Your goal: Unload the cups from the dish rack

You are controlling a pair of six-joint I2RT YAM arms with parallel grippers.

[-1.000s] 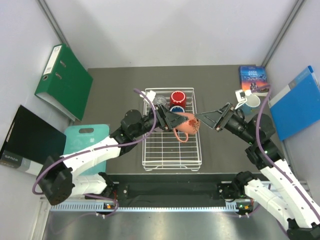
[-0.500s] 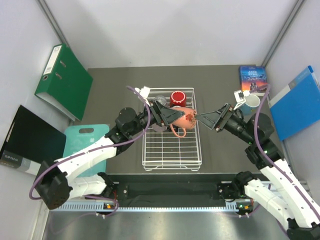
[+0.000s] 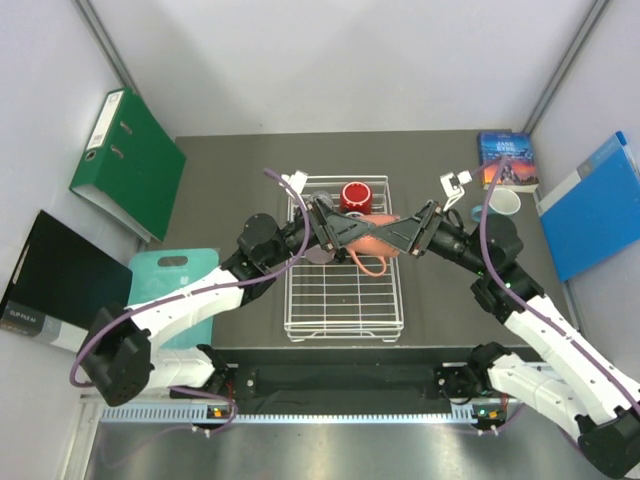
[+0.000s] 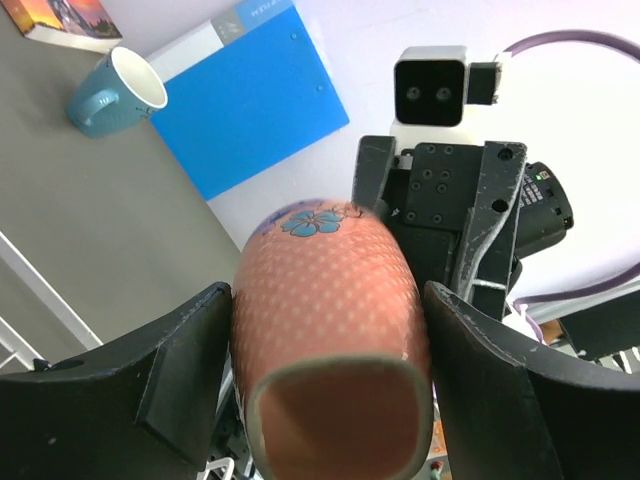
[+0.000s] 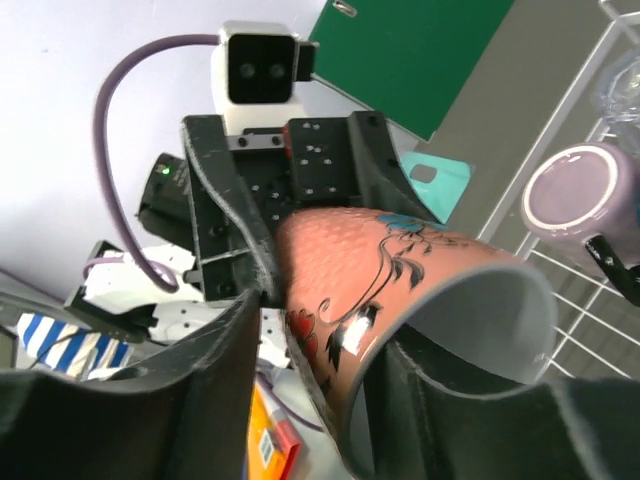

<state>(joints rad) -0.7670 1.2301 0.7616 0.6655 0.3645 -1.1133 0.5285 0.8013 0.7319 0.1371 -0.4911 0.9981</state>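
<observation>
Salmon mug (image 4: 330, 310) hangs clamped in left tool (image 3: 338, 232) over rack (image 3: 345, 305) near red mug (image 3: 355, 197); right tool's (image 3: 392, 237) grip unclear.

Salmon mug (image 5: 400, 270) between two grippers
The left gripper (image 5: 300, 210) clamps its base; blurred fingers of the right gripper (image 5: 340, 400) flank the rim, perhaps touching. A mauve mug (image 5: 575, 195) sits in the dish rack (image 5: 600, 60).
</observation>
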